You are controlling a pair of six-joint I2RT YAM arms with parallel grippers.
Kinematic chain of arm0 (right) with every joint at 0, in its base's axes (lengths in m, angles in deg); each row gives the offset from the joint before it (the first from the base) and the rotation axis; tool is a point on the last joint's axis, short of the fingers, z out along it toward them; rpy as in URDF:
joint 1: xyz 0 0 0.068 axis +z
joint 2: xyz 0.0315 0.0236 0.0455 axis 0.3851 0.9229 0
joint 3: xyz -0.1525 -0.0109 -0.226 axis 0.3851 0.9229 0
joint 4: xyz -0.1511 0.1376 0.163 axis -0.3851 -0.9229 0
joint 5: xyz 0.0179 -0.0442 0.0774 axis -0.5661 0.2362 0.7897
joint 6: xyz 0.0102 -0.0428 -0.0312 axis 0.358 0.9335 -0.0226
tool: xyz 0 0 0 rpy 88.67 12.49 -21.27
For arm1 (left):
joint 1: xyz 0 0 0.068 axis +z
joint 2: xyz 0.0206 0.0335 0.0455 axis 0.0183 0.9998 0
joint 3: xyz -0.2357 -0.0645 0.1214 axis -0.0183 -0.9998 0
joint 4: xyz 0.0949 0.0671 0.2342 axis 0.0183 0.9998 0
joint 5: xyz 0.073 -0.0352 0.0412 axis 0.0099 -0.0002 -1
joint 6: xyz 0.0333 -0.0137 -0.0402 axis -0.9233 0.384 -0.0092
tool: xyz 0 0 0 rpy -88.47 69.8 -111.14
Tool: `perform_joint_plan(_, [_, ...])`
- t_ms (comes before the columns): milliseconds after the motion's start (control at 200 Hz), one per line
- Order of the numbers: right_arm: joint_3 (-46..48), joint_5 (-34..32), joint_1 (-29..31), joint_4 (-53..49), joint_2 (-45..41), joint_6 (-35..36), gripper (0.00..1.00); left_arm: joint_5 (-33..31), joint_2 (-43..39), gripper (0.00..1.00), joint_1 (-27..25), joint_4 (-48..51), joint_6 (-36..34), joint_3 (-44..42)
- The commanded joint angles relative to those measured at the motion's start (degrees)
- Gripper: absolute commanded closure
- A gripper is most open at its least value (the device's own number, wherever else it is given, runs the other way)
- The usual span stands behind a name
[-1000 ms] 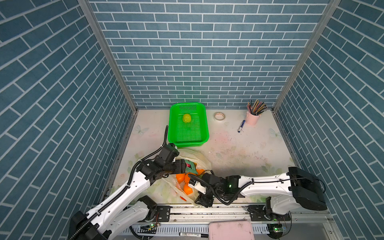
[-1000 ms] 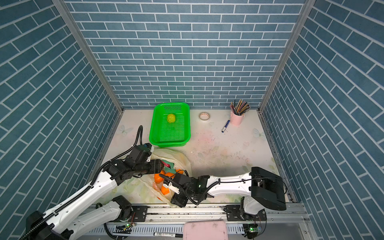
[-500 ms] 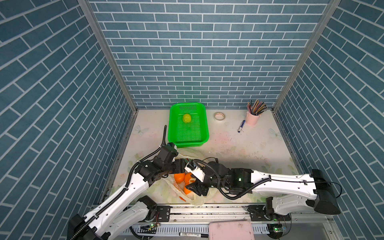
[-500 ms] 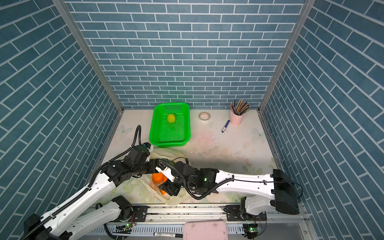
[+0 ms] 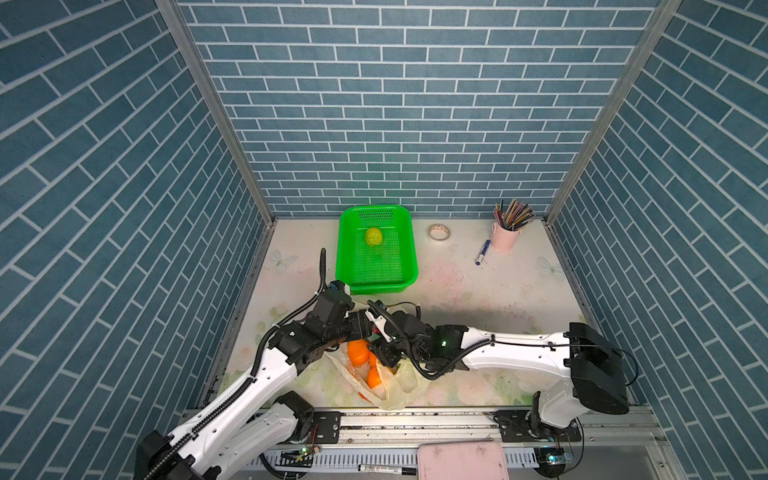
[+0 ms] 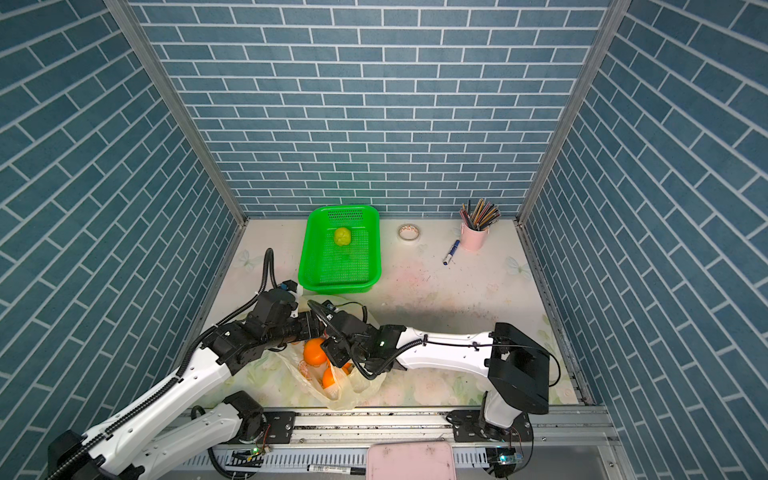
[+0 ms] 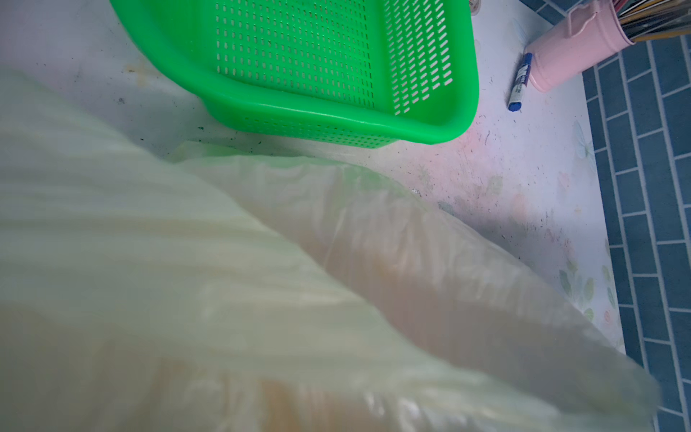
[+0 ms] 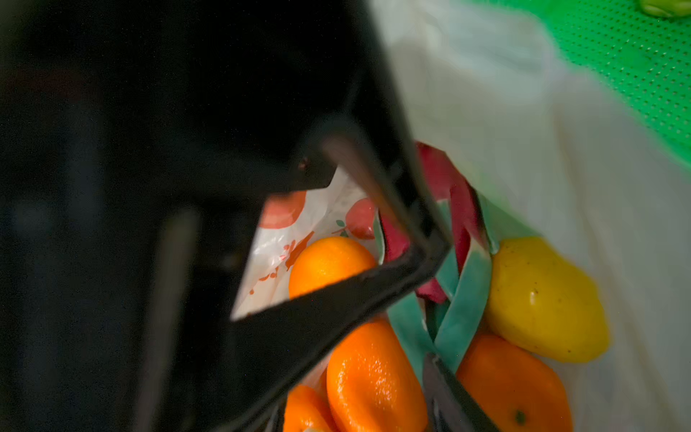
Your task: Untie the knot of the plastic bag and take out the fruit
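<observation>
Locate the plastic bag (image 5: 395, 382) at the front edge of the tabletop (image 5: 478, 299), left of the middle, with its mouth turned toward the green basket (image 5: 376, 286), which sits near the rear edge.

Find no knot in any view. Judging from the open mouth, treat it as already undone.

Note the left gripper (image 6: 309, 326) at the bag mouth, fingers spread wide, with film draped over its wrist camera. Judged to be propping the mouth open for access; no pinch on the film seen.

Note the right gripper (image 5: 380, 336) extended across the middle into the same mouth, just over the dragon fruit (image 8: 461, 213). Its fingers are part open, not clamped on anything.

Count inside the bag, from the right wrist view: four oranges (image 8: 374, 374), one yellow fruit (image 8: 546, 299), one dragon fruit.

Count in the basket: one green fruit (image 5: 373, 237), judged already transferred.

Count toward the rear right corner: one tape roll (image 5: 439, 232), one blue marker (image 5: 482, 252), one pink cup (image 5: 505, 241) of pencils.
</observation>
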Motion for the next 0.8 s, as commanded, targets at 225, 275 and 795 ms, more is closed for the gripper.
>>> perform_joint_plan(225, [-2.53, -6.41, -4.92, -3.79, 5.97, -12.18, 0.34, 1.45, 1.98, 0.21, -0.23, -5.68, -0.49, 1.67])
perform_joint_plan(275, [-2.54, -8.07, -5.07, -4.29, 6.38, -13.41, 0.34, 1.05, 1.82, 0.21, -0.10, -5.31, -0.66, 1.91])
perform_joint_plan(795, [-0.52, -6.10, -11.56, 1.49, 5.80, -22.31, 0.27, -1.86, 1.32, 0.27, 0.00, 1.42, -6.25, 2.66])
